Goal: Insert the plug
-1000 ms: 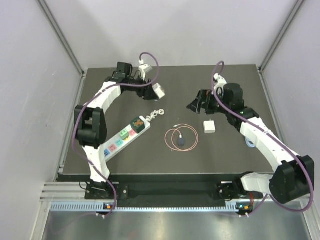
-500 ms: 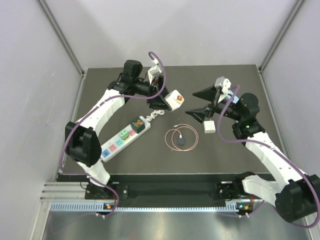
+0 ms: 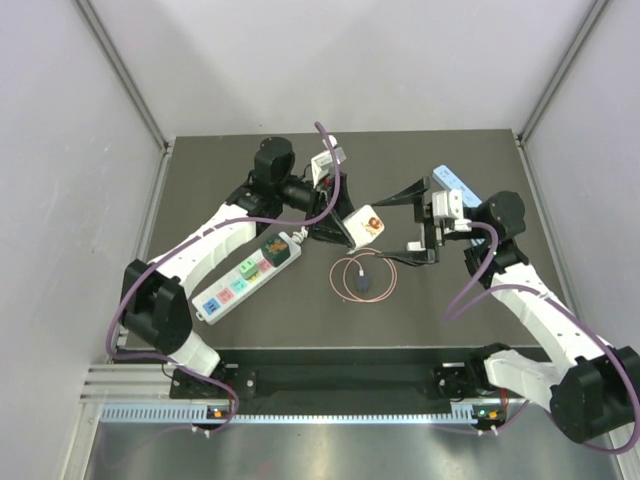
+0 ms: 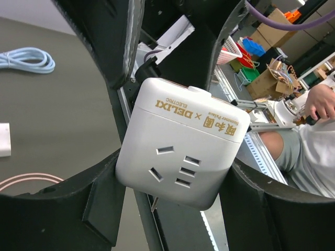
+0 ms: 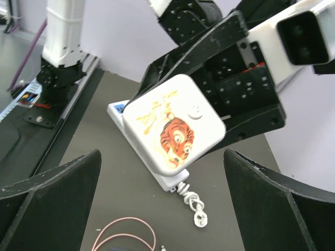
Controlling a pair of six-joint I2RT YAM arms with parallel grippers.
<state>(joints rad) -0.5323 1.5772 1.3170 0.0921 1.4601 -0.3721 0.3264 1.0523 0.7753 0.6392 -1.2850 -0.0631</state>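
White cube plug adapter (image 3: 366, 224) is held off the table (image 3: 480, 160) near mid-scene, just right of the power strip's (image 3: 248, 272) far end, far side of the pink cable coil (image 3: 362, 276). Boxy, no clear long axis, tilted. Tiger face points right; socket-hole face points back at the left wrist. Left gripper (image 3: 352, 226) is clamped on its sides. Right gripper (image 3: 392, 228), jaws spread wide and holding nothing, faces the tiger side, close by.

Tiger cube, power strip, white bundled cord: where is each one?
tiger cube (image 5: 172, 125), right wrist view, tiger picture face.
power strip (image 3: 245, 271), top view, middle sockets.
white bundled cord (image 5: 189, 198), right wrist view, knotted middle.
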